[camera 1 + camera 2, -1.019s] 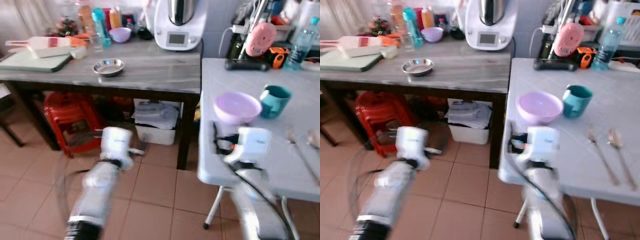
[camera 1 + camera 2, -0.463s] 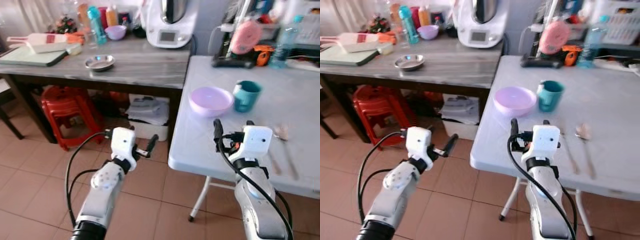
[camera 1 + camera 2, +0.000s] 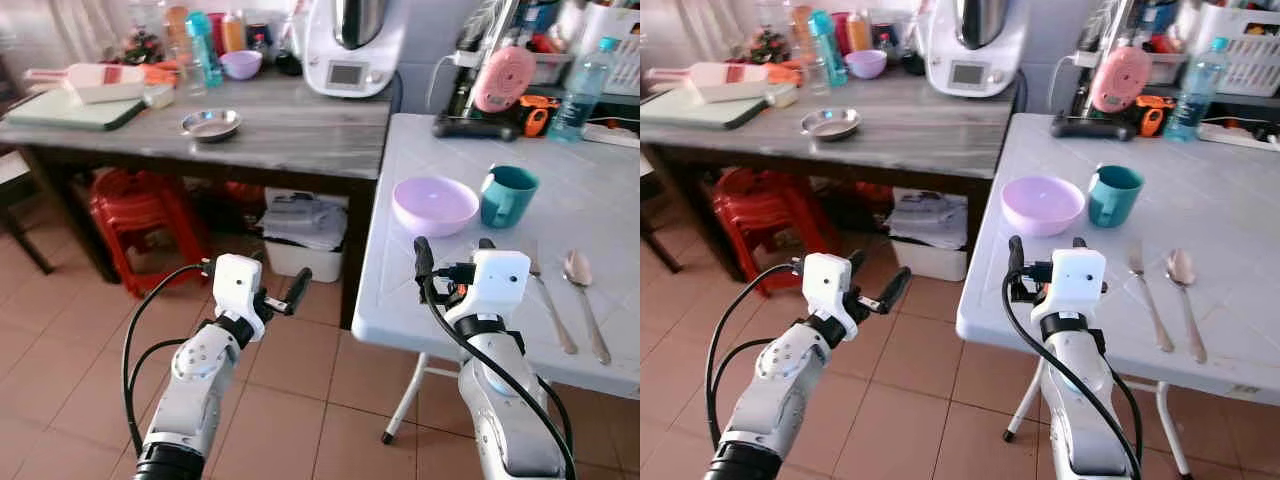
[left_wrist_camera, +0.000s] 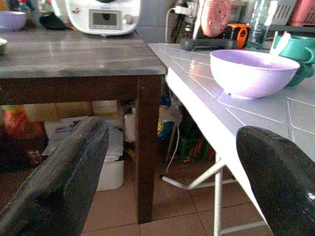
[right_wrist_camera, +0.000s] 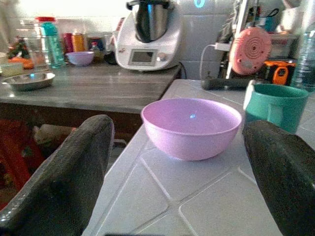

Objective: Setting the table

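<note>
That round lilac plastic bowl (image 3: 1042,203) near the left edge of the white tiled table (image 3: 1240,330), just beside the teal mug (image 3: 1113,194), looks light, stiff and a bit slippery, so I'd pinch its rim with the right tool (image 3: 1040,250), fingers spread wide and empty right in front of it.

We stood in a home kitchen; a food processor (image 3: 349,45) and bottles (image 3: 203,47) crowded the upper-left counter (image 3: 300,130); terracotta floor tiles (image 3: 60,330) lay below.
</note>
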